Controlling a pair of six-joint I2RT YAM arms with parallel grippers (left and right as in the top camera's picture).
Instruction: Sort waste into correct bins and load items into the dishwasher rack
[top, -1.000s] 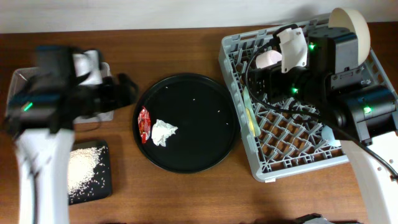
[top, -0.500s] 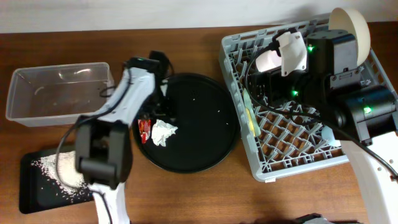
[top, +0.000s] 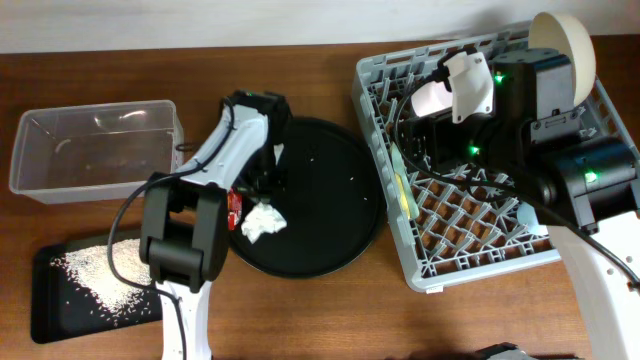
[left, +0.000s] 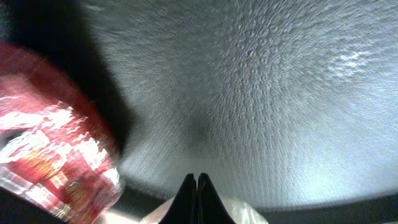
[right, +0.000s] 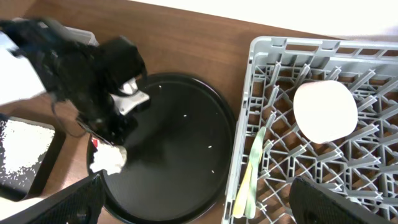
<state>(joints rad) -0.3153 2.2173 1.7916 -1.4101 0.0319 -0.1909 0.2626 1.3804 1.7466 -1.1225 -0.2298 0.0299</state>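
Observation:
My left gripper (top: 257, 186) is low over the left side of the round black tray, just above the crumpled white napkin (top: 263, 220). Its jaws are shut tip to tip (left: 197, 179) with nothing visible between them. The napkin (left: 244, 214) lies right behind them and the red snack wrapper (left: 53, 155) is close on the left. The rice (top: 95, 285) lies heaped in the flat black tray (top: 45, 325), and the clear tub (top: 95, 150) stands behind it. My right gripper (right: 208, 205) hangs open over the grey rack (top: 440, 270), holding nothing.
The rack holds the cream dish (top: 562, 45) upright at its back right corner. It also holds a pale pink bowl (right: 325, 112) and yellow and pale utensils (right: 252, 168) along its left side. A few rice grains dot the round black tray (top: 330, 250).
My left arm has swung right from over the clear tub to the round tray's left side, and its jaws have gone from open to shut. The right arm has stayed still.

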